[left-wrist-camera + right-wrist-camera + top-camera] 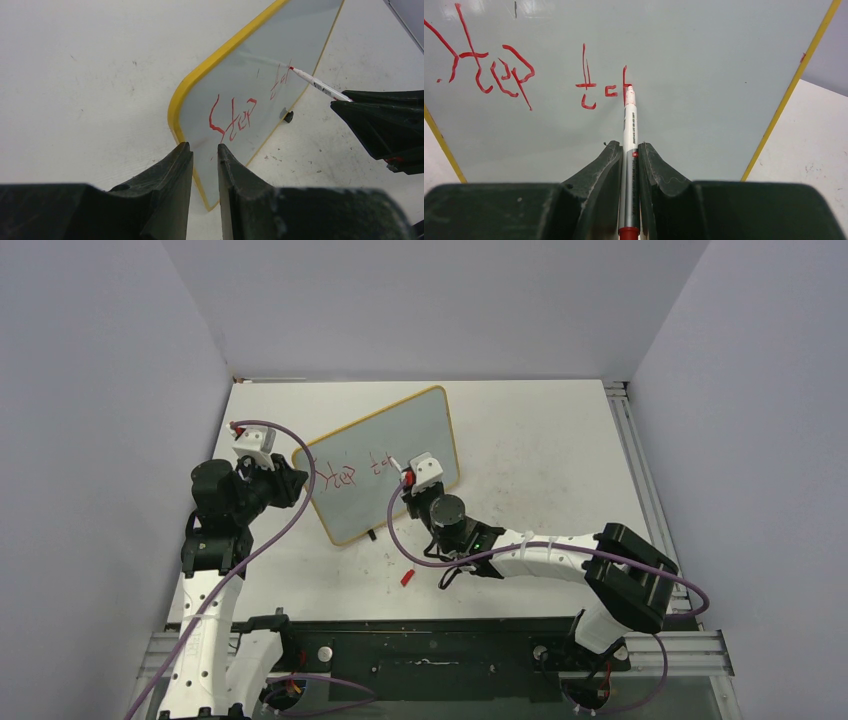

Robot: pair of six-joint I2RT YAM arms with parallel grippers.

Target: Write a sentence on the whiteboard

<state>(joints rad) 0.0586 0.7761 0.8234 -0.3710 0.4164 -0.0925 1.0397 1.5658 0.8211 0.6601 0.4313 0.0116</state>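
Yellow-framed and thin, the whiteboard [395, 435] is standing tilted on its small black feet at the middle-left of the worktop [540, 440]. We are judging it light and stiff, and easy to tip or slide under a pressing nib.

At the left, our left tool [204, 150] is hovering by the board's left frame edge with nothing between its jaws. That rim, clear of the writing face, is where we think a steadying hold belongs.

Moving rightward, the sentence [489, 75] is showing as red script: a first word like "Step", then a few strokes of a second. The marker [629, 125] is touching the board with its tip at the last stroke. Its barrel is slim and smooth, likely slippery, and our right tool [629, 150] is closed around it.

Right of the nib, bare board is running on to the yellow right edge. A small red piece [407, 577], probably the marker's cap, is lying on the worktop just in front of the board. Past the board's right edge the worktop is offering more room.
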